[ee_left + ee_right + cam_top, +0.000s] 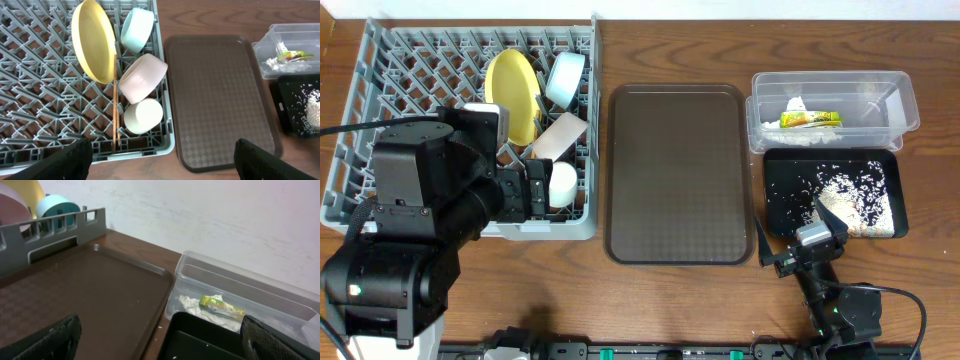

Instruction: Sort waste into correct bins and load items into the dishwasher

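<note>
The grey dish rack (380,90) holds the yellow plate (512,95), pale blue bowl (565,78), pale pink bowl (558,136), small white cup (561,183) and chopsticks (115,107). The clear tub (900,100) holds the green-and-yellow wrapper (810,119) with white paper. Rice grains (850,195) lie in the black tray (780,165). My left gripper (162,160) is open and empty above the rack's front right corner. My right gripper (160,340) is open and empty, low at the front between the brown tray and the black tray.
The large brown serving tray (680,170) lies bare between the rack and the bins. A few stray rice grains lie on the wood by the black tray's near edge. A white wall stands behind the table (210,215).
</note>
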You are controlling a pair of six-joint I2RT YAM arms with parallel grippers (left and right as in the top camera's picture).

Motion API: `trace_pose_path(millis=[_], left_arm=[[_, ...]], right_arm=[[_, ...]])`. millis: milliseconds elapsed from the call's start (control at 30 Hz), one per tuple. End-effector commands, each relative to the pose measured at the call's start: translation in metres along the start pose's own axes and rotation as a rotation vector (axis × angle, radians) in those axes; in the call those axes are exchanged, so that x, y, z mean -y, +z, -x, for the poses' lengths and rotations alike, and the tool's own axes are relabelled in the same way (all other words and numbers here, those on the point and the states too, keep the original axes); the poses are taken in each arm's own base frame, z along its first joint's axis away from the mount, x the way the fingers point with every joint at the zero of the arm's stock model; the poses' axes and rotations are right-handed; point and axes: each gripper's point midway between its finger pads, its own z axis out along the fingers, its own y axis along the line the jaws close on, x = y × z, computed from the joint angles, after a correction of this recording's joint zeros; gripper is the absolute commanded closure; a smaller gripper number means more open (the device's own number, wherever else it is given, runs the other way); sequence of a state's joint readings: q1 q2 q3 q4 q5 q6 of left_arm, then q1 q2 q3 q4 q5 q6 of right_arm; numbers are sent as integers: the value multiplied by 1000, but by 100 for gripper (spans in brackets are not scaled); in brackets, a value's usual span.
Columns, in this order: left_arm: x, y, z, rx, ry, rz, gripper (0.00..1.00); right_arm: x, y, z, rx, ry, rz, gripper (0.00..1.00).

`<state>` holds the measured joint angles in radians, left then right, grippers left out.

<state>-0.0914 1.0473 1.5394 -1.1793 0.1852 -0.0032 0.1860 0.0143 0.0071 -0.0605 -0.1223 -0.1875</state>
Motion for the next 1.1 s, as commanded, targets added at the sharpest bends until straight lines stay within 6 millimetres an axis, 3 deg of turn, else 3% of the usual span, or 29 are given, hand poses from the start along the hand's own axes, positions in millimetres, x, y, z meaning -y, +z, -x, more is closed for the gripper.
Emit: trace_pose_path(millis=[0,200,433,733,1067], left_arm=[[-6,-4,2,10,-2,35,10],[-19,-12,-5,55,3,110,10],[-38,-1,1,406,-13,136,10],[-66,45,-56,645,-19,186,10],[-75,84,-92,839,3,176,9]], right_arm=[[-3,0,0,4,14,10,1],[-3,0,0,4,14,10,1],[-3,0,1,4,14,10,1],[-3,0,1,4,14,10,1],[-3,0,1,4,14,10,1]])
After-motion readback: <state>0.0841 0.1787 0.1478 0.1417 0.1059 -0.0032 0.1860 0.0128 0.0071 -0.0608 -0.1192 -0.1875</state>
